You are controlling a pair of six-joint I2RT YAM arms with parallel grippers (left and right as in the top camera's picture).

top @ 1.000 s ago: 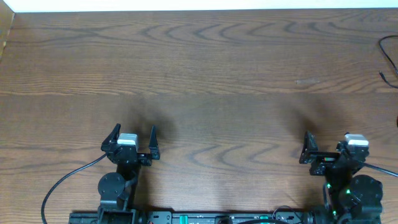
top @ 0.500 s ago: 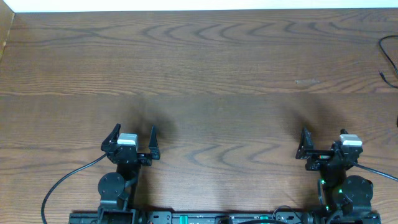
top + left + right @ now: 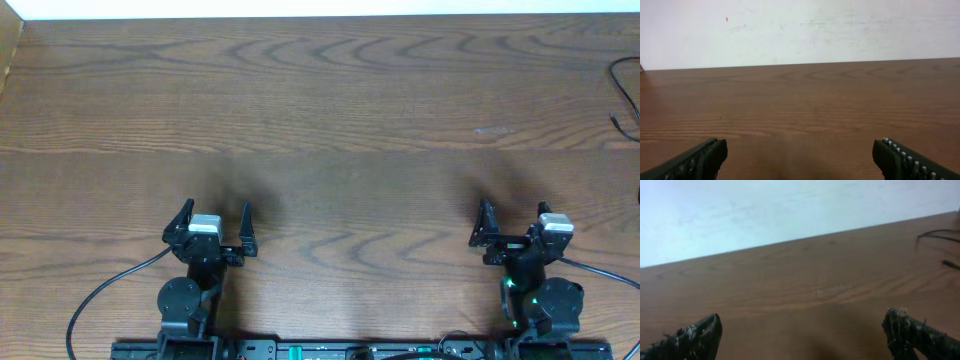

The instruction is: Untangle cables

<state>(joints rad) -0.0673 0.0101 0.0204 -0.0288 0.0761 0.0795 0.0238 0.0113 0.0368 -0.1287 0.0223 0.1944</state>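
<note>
A thin black cord curves in at the far right edge of the overhead view, mostly cut off by the frame. It also shows in the right wrist view at the far right of the table. No white cord is in view, but the black cord's plug end is. My left gripper is open and empty near the table's front edge, its fingers wide apart in the left wrist view. My right gripper is open and empty at the front right, well short of the cord; the right wrist view shows only bare wood between its fingers.
The dark wooden table stretches to a white wall at the back. A thicker black arm cable loops at the front left beside the left arm's base. The table's left edge shows at the far left.
My right gripper has shifted a little to the left and turned slightly. The left arm has not moved.
</note>
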